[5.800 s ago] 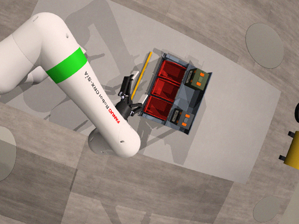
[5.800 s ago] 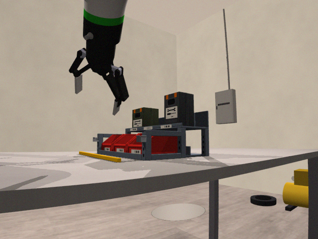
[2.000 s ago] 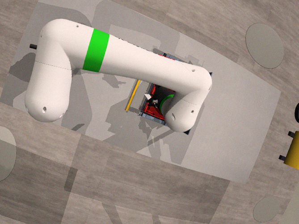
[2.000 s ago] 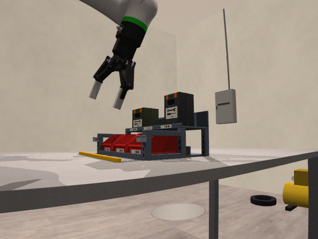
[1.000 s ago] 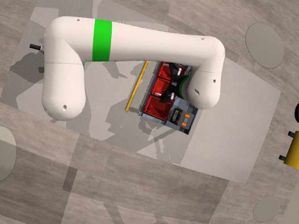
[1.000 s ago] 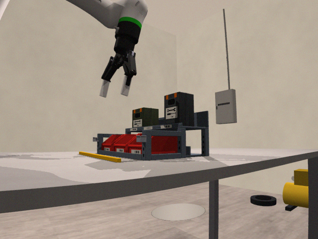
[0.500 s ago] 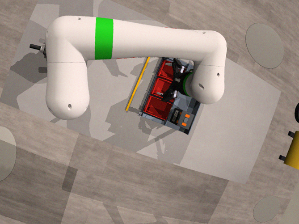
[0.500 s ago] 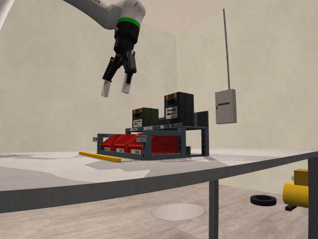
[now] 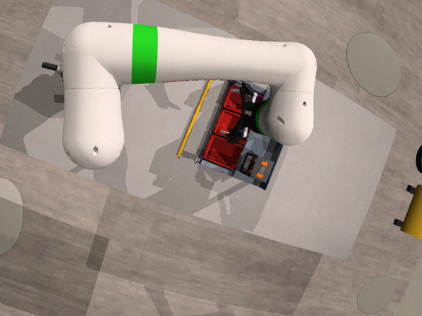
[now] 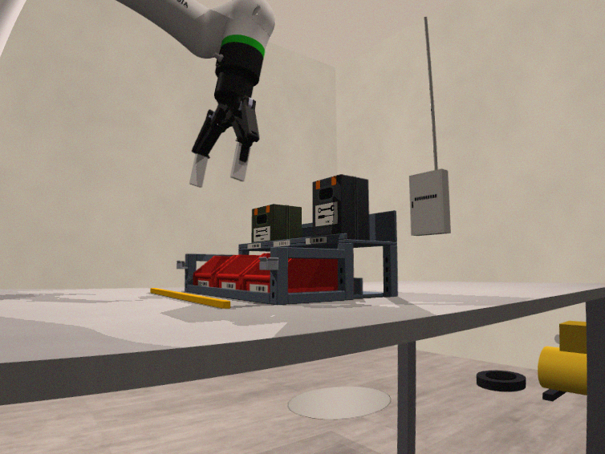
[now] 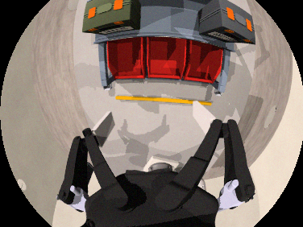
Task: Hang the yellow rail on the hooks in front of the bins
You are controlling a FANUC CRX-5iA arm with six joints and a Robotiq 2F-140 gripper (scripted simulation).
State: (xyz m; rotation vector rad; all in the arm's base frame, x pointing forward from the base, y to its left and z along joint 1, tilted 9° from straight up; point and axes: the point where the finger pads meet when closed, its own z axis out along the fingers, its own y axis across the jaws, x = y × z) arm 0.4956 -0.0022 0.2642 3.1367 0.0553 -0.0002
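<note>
— Where is the yellow rail [image 10: 190, 297]?

— Flat on the table [image 10: 342, 312], just in front of the rack [image 10: 274, 283] that holds the red bins [image 10: 229, 274], lying parallel to its front. It is not on the hooks [image 10: 268, 264].

— And the gripper [image 10: 218, 171]?

— High above the table, over the bins as seen from the top view, pointing down. Its fingers [image 10: 197, 172] are spread as wide as they go, with nothing between them.

— Anything on top of the rack?

— Two dark boxes [image 10: 340, 200], one green, one black.
</note>
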